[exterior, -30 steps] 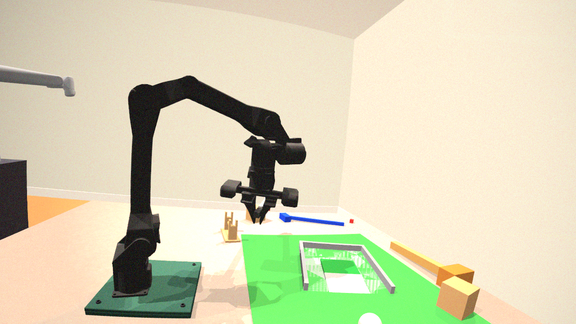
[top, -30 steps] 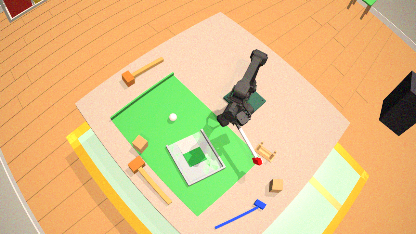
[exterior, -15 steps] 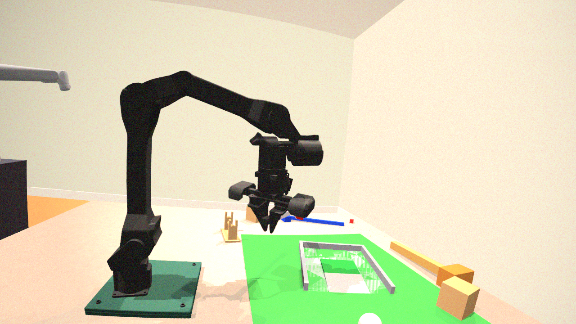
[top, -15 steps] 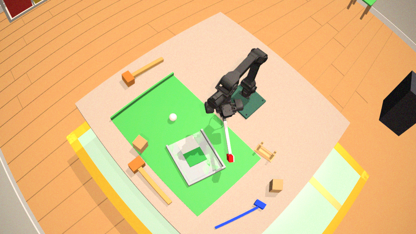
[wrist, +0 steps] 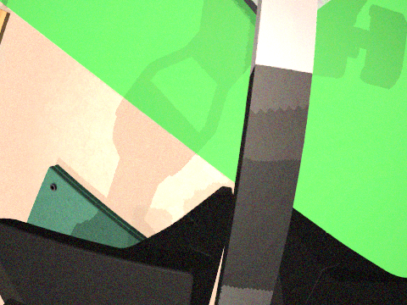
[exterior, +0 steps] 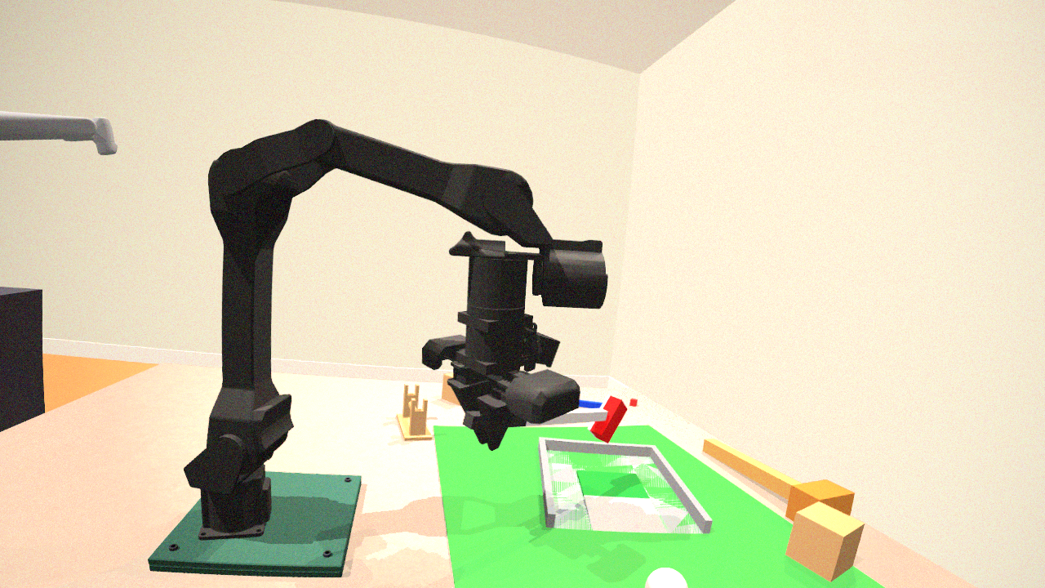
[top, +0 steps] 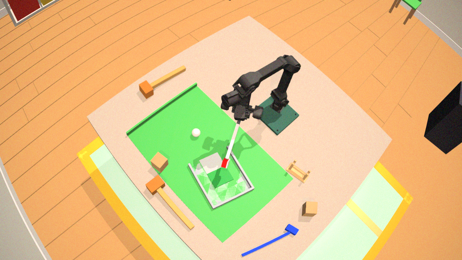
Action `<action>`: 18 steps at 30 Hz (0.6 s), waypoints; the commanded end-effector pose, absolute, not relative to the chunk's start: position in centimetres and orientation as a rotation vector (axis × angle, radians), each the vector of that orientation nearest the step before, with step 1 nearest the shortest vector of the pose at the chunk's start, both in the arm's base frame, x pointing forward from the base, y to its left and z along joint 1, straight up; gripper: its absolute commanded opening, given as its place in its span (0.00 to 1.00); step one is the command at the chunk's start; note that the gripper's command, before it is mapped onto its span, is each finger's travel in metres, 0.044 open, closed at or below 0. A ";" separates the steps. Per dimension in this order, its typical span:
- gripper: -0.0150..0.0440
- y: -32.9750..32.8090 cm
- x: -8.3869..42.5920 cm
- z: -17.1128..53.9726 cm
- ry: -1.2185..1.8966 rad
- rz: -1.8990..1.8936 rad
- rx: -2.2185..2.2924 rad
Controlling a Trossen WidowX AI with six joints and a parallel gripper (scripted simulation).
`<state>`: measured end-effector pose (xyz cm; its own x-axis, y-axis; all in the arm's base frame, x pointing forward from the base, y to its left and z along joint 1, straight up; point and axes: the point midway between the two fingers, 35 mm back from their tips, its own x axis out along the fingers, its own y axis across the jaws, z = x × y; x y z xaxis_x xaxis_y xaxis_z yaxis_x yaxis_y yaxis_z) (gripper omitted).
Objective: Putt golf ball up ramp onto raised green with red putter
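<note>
My gripper [top: 239,119] [exterior: 491,441] [wrist: 244,199] is shut on the dark grip of the red putter. The putter's white shaft [top: 232,141] [wrist: 285,34] slants out from the fingers, and its red head [top: 224,163] [exterior: 608,420] is held in the air, over the ramp area in the top view. The white golf ball [top: 196,132] [exterior: 666,579] lies on the green mat [top: 181,113] [exterior: 486,468], in front of the ramp's open end. The pale ramp [top: 208,160] [exterior: 629,513] leads to the darker green square [top: 220,177] [exterior: 612,483] inside grey walls. The wrist view hides the head.
A wooden cradle [top: 298,172] [exterior: 415,424] stands beside the mat. A wooden block [top: 159,161] [exterior: 824,541] and an orange mallet [top: 155,185] [exterior: 818,496] lie at the mat's far side. Another mallet [top: 146,89], a second block [top: 309,208] and a blue putter [top: 266,244] lie farther out.
</note>
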<state>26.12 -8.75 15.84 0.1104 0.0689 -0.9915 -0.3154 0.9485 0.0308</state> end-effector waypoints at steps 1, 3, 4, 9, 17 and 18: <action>0.25 -11.0 25.2 16.3 1.452 0.170 -0.118; 0.25 -11.9 24.7 16.4 1.463 0.123 -0.078; 0.25 -12.4 24.4 16.4 1.468 0.099 -0.058; 0.25 -14.6 22.8 16.6 1.490 -0.020 0.042; 0.25 -17.6 20.0 16.9 1.514 -0.209 0.204; 0.25 -18.0 19.6 16.9 1.516 -0.233 0.224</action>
